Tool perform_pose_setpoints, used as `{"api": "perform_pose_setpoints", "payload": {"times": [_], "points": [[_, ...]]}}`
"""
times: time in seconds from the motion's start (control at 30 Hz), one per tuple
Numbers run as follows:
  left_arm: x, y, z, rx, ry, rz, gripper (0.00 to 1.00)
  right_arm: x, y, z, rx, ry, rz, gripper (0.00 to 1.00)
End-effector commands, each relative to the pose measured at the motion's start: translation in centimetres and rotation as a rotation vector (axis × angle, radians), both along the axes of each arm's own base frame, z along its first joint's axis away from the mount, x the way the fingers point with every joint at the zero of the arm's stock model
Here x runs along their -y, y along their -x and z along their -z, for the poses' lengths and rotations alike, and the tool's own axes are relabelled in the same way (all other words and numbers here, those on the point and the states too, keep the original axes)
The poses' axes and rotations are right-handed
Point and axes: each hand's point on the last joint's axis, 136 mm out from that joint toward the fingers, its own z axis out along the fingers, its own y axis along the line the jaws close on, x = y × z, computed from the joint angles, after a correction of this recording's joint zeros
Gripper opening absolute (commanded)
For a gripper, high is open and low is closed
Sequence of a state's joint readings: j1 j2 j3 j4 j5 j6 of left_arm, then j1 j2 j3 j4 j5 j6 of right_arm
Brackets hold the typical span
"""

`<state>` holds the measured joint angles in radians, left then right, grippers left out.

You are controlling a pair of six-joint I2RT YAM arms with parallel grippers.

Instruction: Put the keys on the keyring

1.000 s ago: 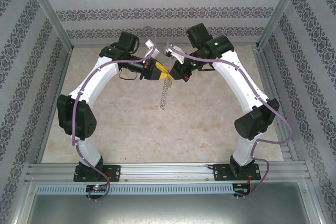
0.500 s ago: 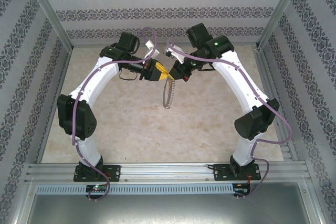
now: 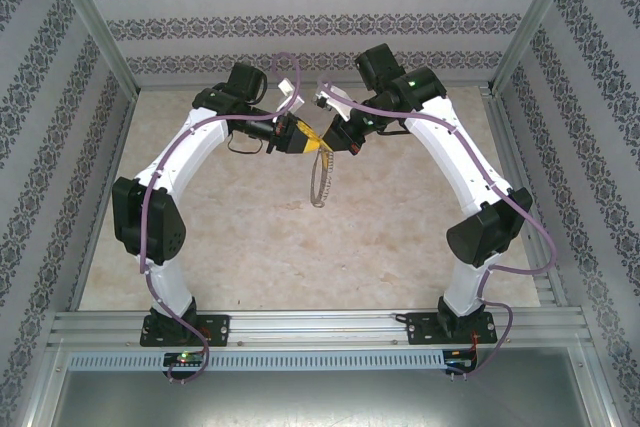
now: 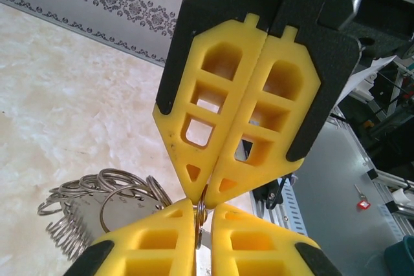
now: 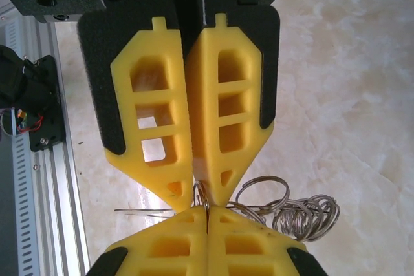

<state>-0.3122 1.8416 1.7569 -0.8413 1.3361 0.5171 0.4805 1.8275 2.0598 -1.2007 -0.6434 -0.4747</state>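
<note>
Left pincer (image 4: 203, 189) newly tight on keyring (image 4: 103, 206)

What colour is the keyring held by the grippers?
The keyring is silvery, bare metal. It shows best in the left wrist view.

The yellow fingers of the right hand (image 4: 206, 191) are pressed flat together, tips pointing down. They are met tip to tip from below by the nearly closed left hand (image 4: 203, 207). A thin loop of the keyring (image 4: 107, 201) is pinched where the tips meet. Its bunched silvery rings are seen at lower left against the pale marbled counter (image 4: 71, 108).
</note>
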Motion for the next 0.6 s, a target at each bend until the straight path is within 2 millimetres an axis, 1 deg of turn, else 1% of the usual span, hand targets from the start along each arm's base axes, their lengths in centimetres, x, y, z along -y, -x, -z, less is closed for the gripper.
{"api": "perform_pose_setpoints", "payload": {"times": [0.0,0.13,0.23,0.27,0.3,0.37,0.47,0.57], "points": [[0.6,1.1,0.4,-0.041,0.025,0.044,0.01,-0.9,-0.1,-2.5,0.074,-0.071,-0.019,0.0],[0.8,1.0,0.1,-0.014,0.039,0.031,0.0,-0.8,-0.2,-2.7,0.083,-0.077,-0.005,0.0],[0.9,0.7,-0.3,0.022,0.048,0.002,0.0,0.2,-0.8,-3.5,0.102,-0.121,0.054,0.21],[0.9,0.6,-0.4,0.034,0.05,-0.008,0.0,0.7,-1.0,-3.8,0.106,-0.145,0.078,0.3],[0.9,0.5,-0.6,0.043,0.053,-0.015,0.0,1.3,-1.1,-4.1,0.11,-0.17,0.105,0.33],[0.9,0.6,-1.2,0.062,0.062,-0.023,0.0,2.6,-1.0,-5.0,0.125,-0.238,0.155,0.35],[0.8,0.6,-1.8,0.082,0.073,-0.031,0.0,4.6,-1.2,-5.6,0.128,-0.363,0.25,0.39],[0.8,0.6,-2.6,0.098,0.083,-0.037,0.0,5.2,-0.9,-5.5,0.098,-0.46,0.273,0.39]]}}
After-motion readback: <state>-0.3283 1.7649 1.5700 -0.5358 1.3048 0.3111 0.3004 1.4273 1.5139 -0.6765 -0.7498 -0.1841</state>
